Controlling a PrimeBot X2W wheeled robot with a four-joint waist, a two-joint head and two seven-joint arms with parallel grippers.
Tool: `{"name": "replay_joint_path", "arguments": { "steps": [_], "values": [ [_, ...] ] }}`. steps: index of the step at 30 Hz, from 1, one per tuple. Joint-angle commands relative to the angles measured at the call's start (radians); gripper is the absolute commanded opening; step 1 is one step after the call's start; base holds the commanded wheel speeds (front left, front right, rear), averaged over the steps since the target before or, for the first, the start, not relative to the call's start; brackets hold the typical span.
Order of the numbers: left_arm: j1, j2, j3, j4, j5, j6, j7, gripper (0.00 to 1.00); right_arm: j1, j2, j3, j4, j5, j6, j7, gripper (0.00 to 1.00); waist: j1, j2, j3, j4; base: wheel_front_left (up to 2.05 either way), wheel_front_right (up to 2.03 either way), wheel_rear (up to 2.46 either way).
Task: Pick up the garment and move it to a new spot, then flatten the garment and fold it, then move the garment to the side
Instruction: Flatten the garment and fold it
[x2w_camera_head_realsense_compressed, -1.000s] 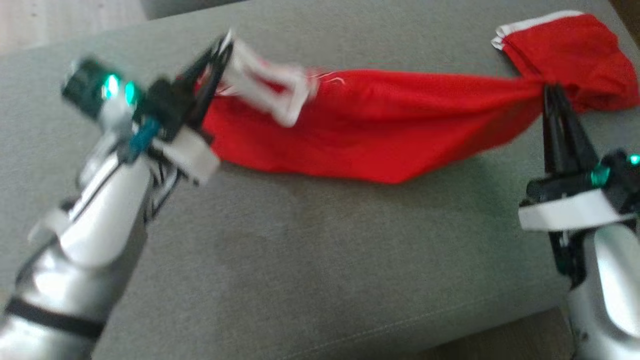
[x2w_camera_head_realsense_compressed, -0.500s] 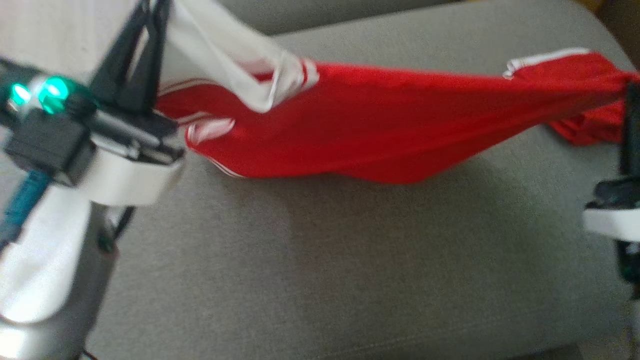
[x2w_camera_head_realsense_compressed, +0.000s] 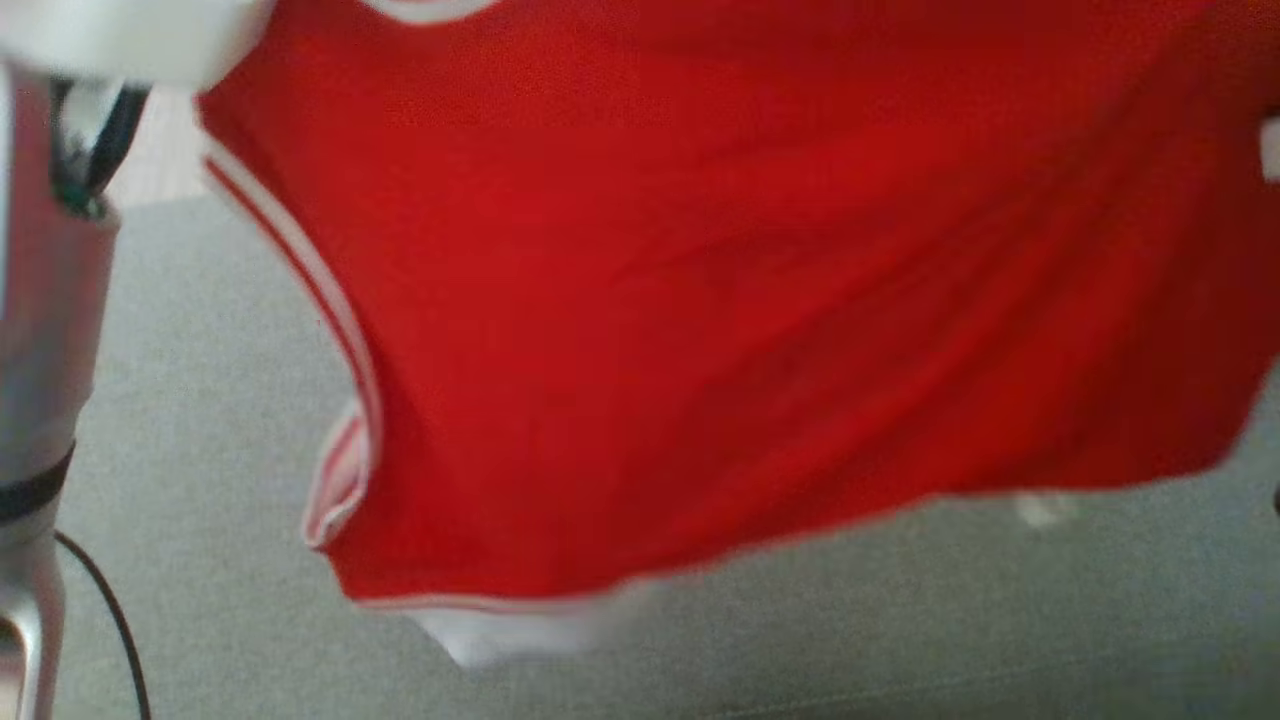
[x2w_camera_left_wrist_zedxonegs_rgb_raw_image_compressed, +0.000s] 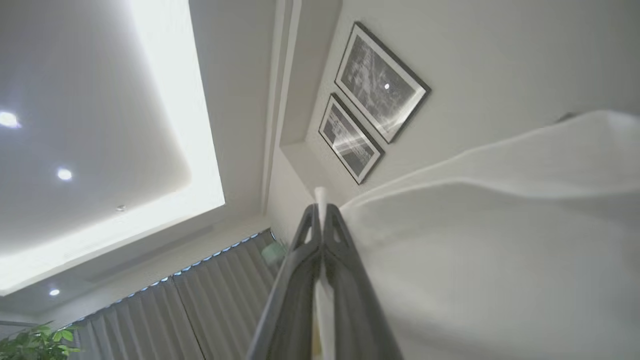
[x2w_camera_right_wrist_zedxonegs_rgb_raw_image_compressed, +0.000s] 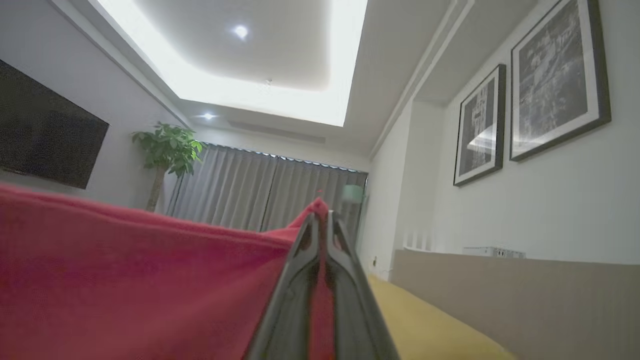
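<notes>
The red, white-trimmed fabric garment (x2w_camera_head_realsense_compressed: 760, 300), stretched along the grey upholstered seat (x2w_camera_head_realsense_compressed: 200, 380) a second ago, now hangs spread above it, left gripper (x2w_camera_left_wrist_zedxonegs_rgb_raw_image_compressed: 320, 220) and right gripper (x2w_camera_right_wrist_zedxonegs_rgb_raw_image_compressed: 320, 225) each clamped on an edge, so carrying it elsewhere likely follows.

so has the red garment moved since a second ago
Yes. The red garment has gone up: it lay stretched low on the grey cushion, and now hangs spread above it.
</notes>
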Motion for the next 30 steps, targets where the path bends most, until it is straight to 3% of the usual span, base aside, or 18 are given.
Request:
{"name": "replay_joint_path", "arguments": {
  "steps": [1, 8, 11, 16, 23, 28, 30],
  "values": [
    [-0.068, 0.027, 0.012, 0.039, -0.002, -0.007, 0.014, 0.0, -0.072, -0.011, 0.032, 0.031, 0.024, -0.001, 0.022, 0.0, 0.0, 0.0, 0.041, 0.001, 0.0, 0.0, 0.0],
    [-0.328, 0.012, -0.118, 0.355, 0.065, -0.02, 0.007, 0.0, -0.359, -0.001, 0.132, 0.359, 0.117, -0.001, 0.055, 0.0, 0.0, 0.0, 0.241, -0.001, 0.0, 0.0, 0.0],
    [-0.462, -0.001, -0.149, 0.476, 0.104, -0.02, -0.022, 0.0, -0.489, 0.007, 0.16, 0.48, 0.12, -0.001, 0.01, 0.0, 0.0, 0.0, 0.317, -0.008, 0.0, 0.0, 0.0],
    [-0.636, -0.047, -0.148, 0.61, 0.143, 0.024, -0.062, 0.0, -0.663, 0.026, 0.165, 0.654, 0.102, -0.001, -0.101, 0.0, 0.0, 0.0, 0.404, -0.003, 0.0, 0.0, 0.0],
    [-0.677, -0.043, -0.145, 0.564, 0.159, 0.078, -0.068, 0.0, -0.763, 0.037, 0.177, 0.795, 0.077, -0.001, -0.204, 0.0, 0.0, 0.0, 0.474, 0.027, 0.0, 0.0, 0.0],
    [-0.543, -0.01, -0.135, 0.47, 0.125, 0.092, -0.068, 0.0, -0.721, 0.04, 0.194, 0.887, 0.082, -0.001, -0.24, 0.0, 0.0, 0.0, 0.494, 0.056, 0.0, 0.0, 0.0],
    [-0.413, 0.014, -0.136, 0.391, 0.104, 0.091, -0.068, 0.0, -0.656, 0.047, 0.19, 0.923, 0.096, -0.001, -0.252, 0.0, 0.0, 0.0, 0.486, 0.066, 0.0, 0.0, 0.0]
  ]
}}
